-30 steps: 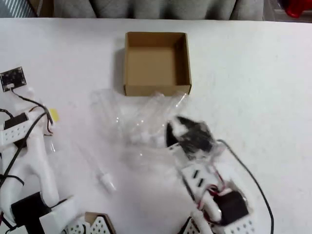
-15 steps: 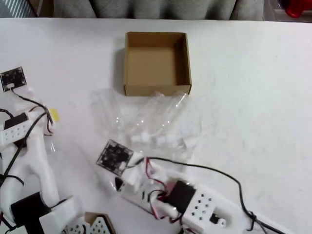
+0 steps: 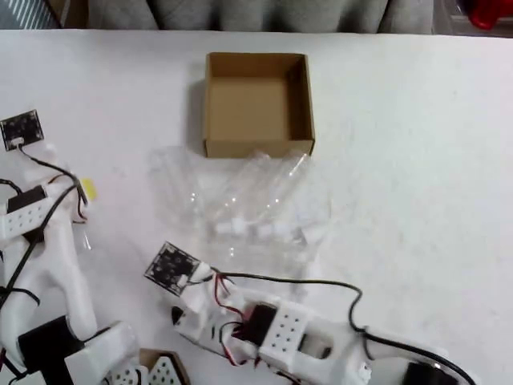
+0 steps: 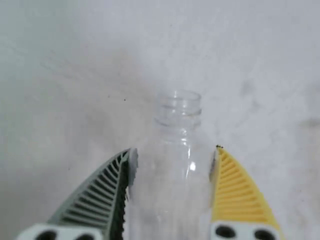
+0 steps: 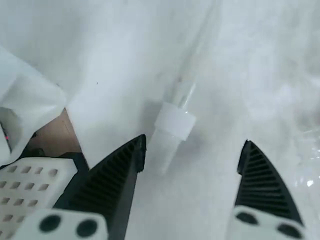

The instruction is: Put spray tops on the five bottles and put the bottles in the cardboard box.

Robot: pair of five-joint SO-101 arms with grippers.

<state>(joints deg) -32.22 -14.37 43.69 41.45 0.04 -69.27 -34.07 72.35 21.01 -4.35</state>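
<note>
The left end effector pinches a clear bottle by its body, a finger against each side; the bottle's threaded neck is open and bare. This arm sits by the tabletop's left edge. The right end effector, at the near edge, is spread wide, and a white spray top with its thin tube lies flat on the tabletop between the fingers, touching neither. More clear bottles lie clustered just in front of the cardboard box, which stands open toward the far edge.
</note>
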